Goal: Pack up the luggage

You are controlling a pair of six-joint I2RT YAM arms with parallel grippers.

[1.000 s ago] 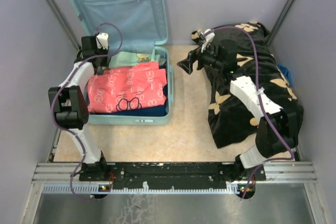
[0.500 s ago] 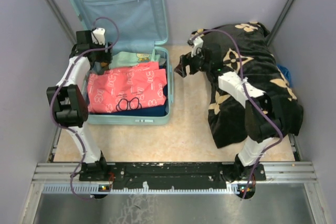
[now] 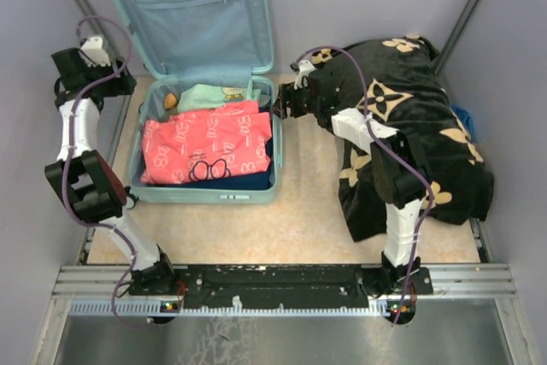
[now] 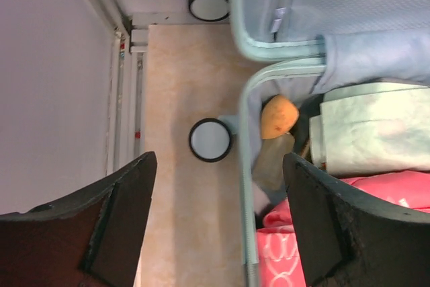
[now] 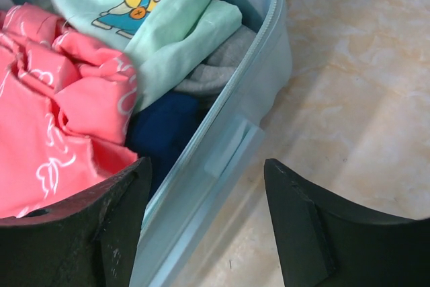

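- Luggage point(image 3: 205, 193) lies open on the left half of the counter point(image 3: 308, 207), its near wall facing the arm bases and its lid standing up at the far side, with the zip pocket of the lining in view.
- Black blanket point(image 3: 453, 151) with tan flower motifs lies in a heap on the right side of the counter, apart from the luggage.
- Inside the lower shell, a pink garment point(image 3: 209, 143) with white print covers most of the near part, and a navy cloth point(image 3: 244, 180) shows under its near right edge.
- Farther in lies a folded mint garment point(image 3: 209, 94) with a cartoon figure on it.
- The right fingers point(image 5: 114, 226) are spread wide with nothing between them; they hang just beside the right rim of the luggage, above the mint garment's corner and the bare counter.
- In the far left corner of the shell sits a small orange object point(image 4: 279, 115); I cannot tell what it is.
- The left fingers point(image 4: 117, 226) are also spread and empty, at the far left, outside the luggage, above one black wheel point(image 4: 210, 140).
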